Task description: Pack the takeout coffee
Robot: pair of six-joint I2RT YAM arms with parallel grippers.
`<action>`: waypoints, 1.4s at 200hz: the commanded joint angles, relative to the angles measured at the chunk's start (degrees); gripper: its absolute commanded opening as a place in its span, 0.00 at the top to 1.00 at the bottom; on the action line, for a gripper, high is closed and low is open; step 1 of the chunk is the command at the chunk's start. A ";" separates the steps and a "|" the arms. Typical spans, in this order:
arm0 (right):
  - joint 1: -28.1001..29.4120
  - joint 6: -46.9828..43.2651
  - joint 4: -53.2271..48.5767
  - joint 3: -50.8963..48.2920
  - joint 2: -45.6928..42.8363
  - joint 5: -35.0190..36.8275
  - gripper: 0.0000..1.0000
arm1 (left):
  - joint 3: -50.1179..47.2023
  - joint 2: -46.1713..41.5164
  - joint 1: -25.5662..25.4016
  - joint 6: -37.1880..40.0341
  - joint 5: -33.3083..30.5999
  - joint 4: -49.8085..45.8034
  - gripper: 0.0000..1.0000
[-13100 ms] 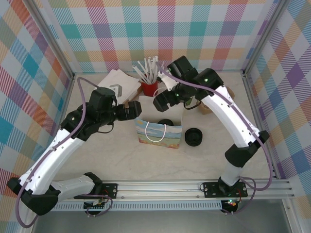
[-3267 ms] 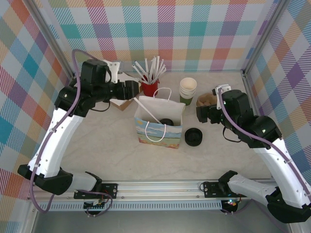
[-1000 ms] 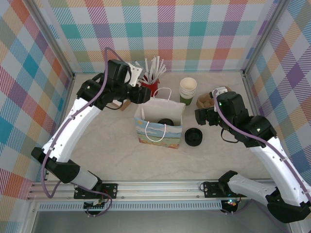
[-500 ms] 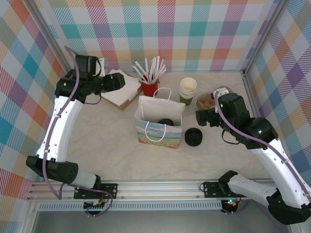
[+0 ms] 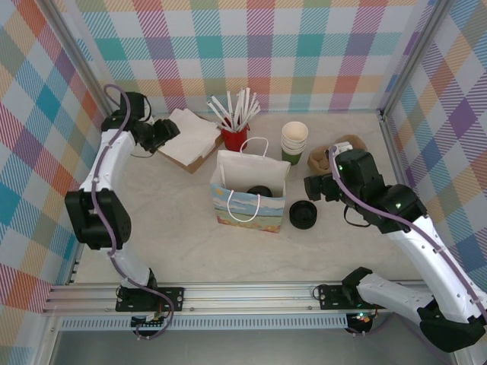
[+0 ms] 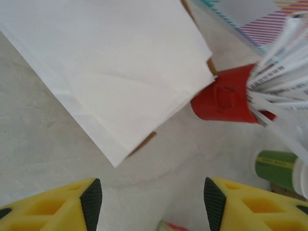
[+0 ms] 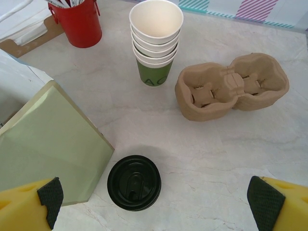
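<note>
Reach favours right gripper (image 5: 312, 186) as takeout coffee (image 5: 259, 191) sits in paper bag (image 5: 247, 207)

Seen from overhead, we take the black-lidded round shape standing inside the open-topped bag at mid-frame for the coffee. The bag's walls hide its green side, so that reading is our judgement. It appears upright, its long axis pointing up at the camera, lid uppermost.

The right gripper hangs just right of the bag and just above the loose black lids (image 5: 303, 214) in the frame, so the coffee lies to its left. In its wrist view the yellow fingers (image 7: 24, 204) sit at the two lower corners, spread wide with nothing between them. The nested cup stack (image 7: 156, 43) and the pulp cup carrier (image 7: 231, 84) lie ahead along the top of that view.

The left gripper (image 5: 166, 131) is at upper left, beside the white napkins (image 5: 190, 131). It is well apart from the bag, with the napkins between. Its wrist view likewise shows its fingers (image 6: 57, 207) parted and empty.

We judge the right arm the nearer for any further handling of the bag.
</note>
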 commanded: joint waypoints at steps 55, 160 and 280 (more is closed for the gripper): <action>-0.22 -2.05 2.16 -1.34 2.64 1.63 0.00 | 7.86 15.80 1.40 -3.02 0.66 3.17 0.51; -0.22 -2.22 2.05 -1.20 5.05 1.75 0.00 | 9.38 19.05 1.43 -1.71 -5.36 -0.31 0.50; -0.22 -2.08 2.12 -1.29 5.39 1.57 0.00 | 9.68 21.16 1.42 -1.95 -5.53 -0.47 0.46</action>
